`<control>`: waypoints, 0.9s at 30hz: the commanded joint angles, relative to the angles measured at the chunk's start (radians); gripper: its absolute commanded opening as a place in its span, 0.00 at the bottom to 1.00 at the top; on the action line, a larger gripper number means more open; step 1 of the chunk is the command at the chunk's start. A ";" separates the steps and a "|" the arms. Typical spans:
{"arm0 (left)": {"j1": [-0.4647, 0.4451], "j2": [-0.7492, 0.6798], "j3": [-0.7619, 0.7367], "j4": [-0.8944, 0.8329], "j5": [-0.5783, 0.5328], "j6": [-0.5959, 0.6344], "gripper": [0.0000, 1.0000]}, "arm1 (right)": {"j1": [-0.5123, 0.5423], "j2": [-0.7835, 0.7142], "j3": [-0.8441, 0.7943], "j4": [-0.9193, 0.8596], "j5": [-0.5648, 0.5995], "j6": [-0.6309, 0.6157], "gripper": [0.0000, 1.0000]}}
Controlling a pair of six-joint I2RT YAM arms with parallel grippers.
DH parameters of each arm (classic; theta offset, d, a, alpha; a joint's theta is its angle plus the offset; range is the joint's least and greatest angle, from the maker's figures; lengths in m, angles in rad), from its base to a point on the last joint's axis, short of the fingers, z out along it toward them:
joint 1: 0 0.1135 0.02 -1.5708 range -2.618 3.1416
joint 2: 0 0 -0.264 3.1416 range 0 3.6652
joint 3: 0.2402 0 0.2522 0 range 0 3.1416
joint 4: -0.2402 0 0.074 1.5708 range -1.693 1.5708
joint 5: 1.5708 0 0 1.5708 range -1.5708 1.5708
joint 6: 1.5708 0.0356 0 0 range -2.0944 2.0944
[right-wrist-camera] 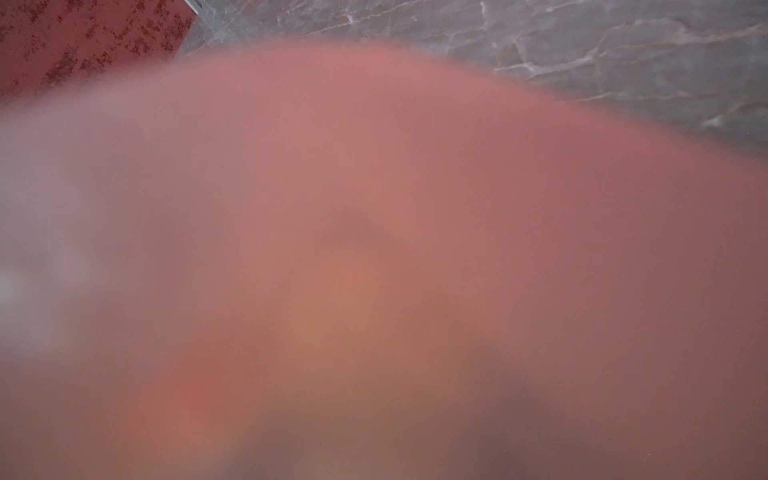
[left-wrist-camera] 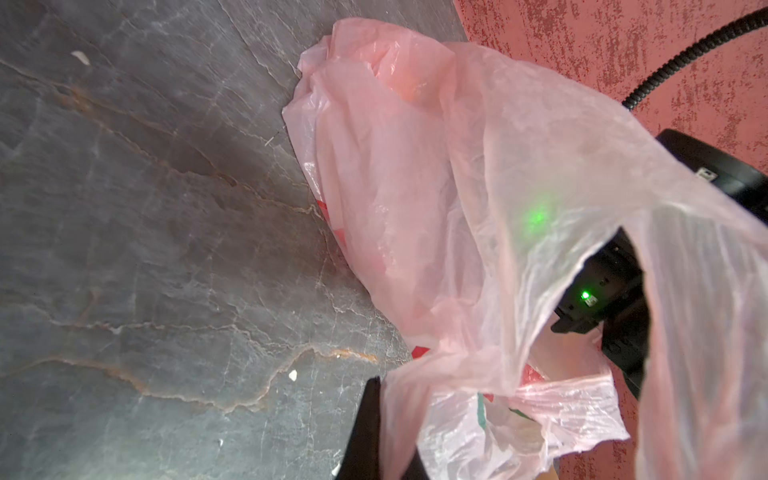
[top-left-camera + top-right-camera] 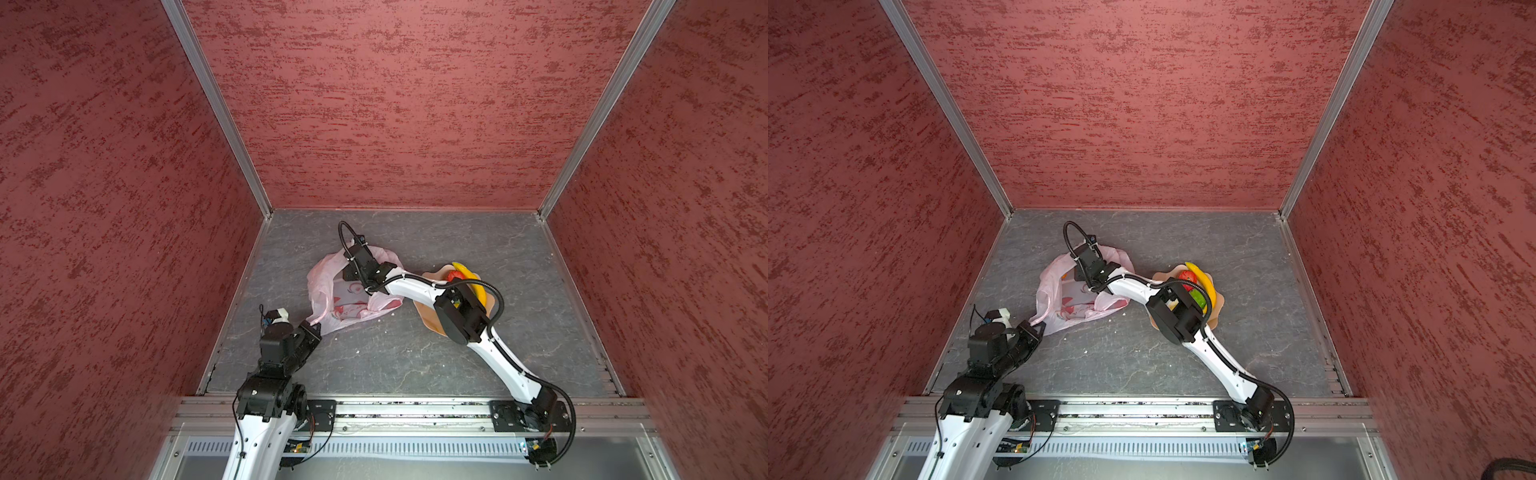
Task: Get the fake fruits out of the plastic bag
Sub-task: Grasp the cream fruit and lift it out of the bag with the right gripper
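On the left, left tool (image 3: 312, 328), fully closed, pinches plastic bag (image 3: 345, 299).

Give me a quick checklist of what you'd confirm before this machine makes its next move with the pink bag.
1. Does the left end effector pinch the plastic bag by a handle: ok.
2. Has the right end effector reached into the bag's mouth: ok.
3. Is a fruit gripped by the right end effector: cannot tell; the film hides how its jaws stand.
4. Is fruit left in the bag: cannot tell; only an orange patch shows through.
5. Is there room on the plate beside the banana and red fruit: cannot tell; the right arm covers much of it.
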 commanded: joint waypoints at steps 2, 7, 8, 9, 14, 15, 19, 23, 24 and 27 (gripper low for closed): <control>0.005 0.077 -0.024 0.190 -0.037 0.022 0.00 | 0.021 -0.118 -0.072 0.009 -0.035 -0.022 0.31; 0.004 0.190 -0.010 0.308 -0.049 0.041 0.00 | 0.039 -0.187 -0.124 0.001 -0.056 -0.026 0.31; 0.005 0.210 -0.005 0.330 -0.049 0.045 0.00 | 0.042 -0.199 -0.127 -0.007 -0.062 -0.028 0.31; 0.004 0.225 0.000 0.346 -0.051 0.049 0.00 | 0.047 -0.212 -0.131 -0.018 -0.066 -0.033 0.31; 0.005 0.273 0.018 0.397 -0.069 0.054 0.00 | 0.068 -0.285 -0.174 -0.046 -0.082 -0.054 0.30; 0.005 0.280 0.020 0.404 -0.071 0.055 0.00 | 0.072 -0.304 -0.189 -0.046 -0.091 -0.057 0.30; 0.004 0.299 0.026 0.424 -0.076 0.058 0.00 | 0.078 -0.374 -0.248 -0.042 -0.130 -0.063 0.30; 0.004 0.317 0.034 0.432 -0.085 0.062 0.00 | 0.088 -0.457 -0.319 -0.043 -0.145 -0.077 0.30; 0.005 0.322 0.035 0.434 -0.087 0.062 0.00 | 0.090 -0.484 -0.347 -0.031 -0.154 -0.077 0.30; 0.005 0.337 0.036 0.444 -0.083 0.064 0.00 | 0.090 -0.548 -0.403 -0.014 -0.181 -0.078 0.30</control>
